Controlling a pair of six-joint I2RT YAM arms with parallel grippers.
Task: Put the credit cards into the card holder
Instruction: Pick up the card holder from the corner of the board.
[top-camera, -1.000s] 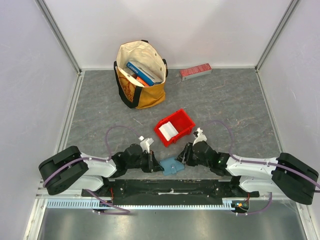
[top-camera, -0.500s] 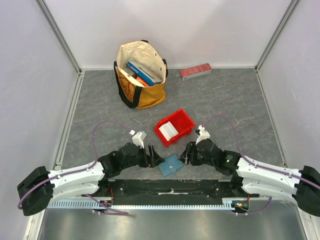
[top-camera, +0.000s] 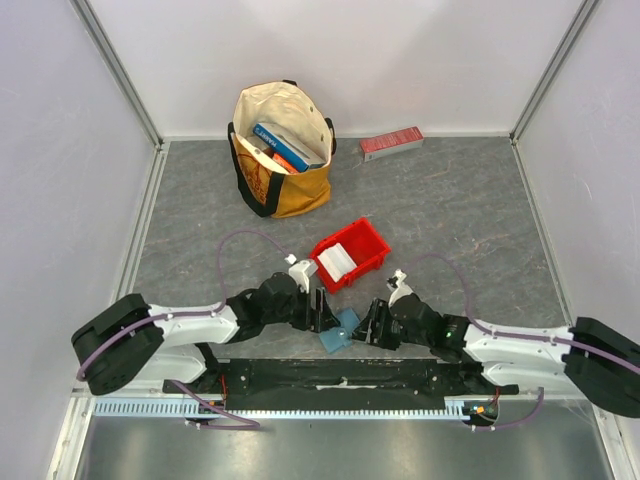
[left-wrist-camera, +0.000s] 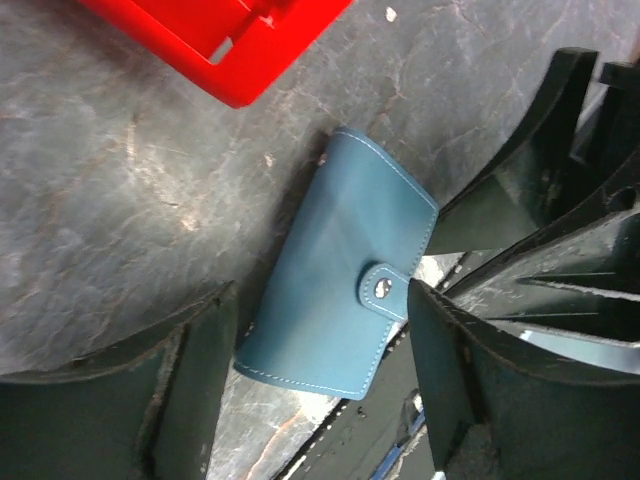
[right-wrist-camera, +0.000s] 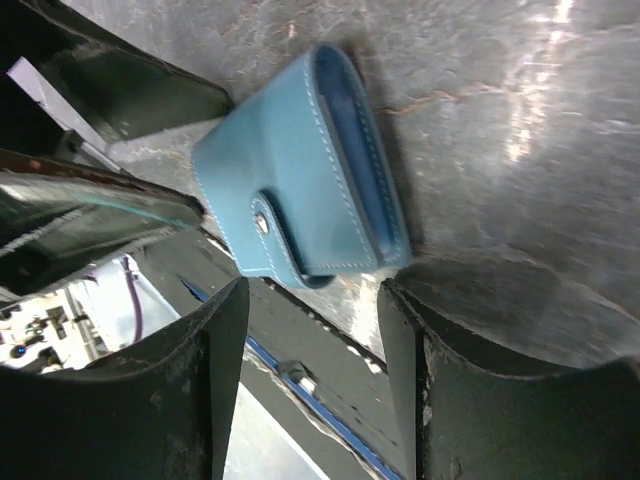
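From above, the light is bright and even on the grey table (top-camera: 450, 200). The white walls (top-camera: 60, 150) glow, and shadows are soft, like the small one at the foot of the bag (top-camera: 283, 150). In my right wrist view a white glare shines on the table at the right, and the card holder (right-wrist-camera: 290, 190) drops a dark shadow on its right side. In both wrist views the holder looks fairly sharp, but my own fingers (left-wrist-camera: 120, 390) are so close that they look dark and fuzzy.
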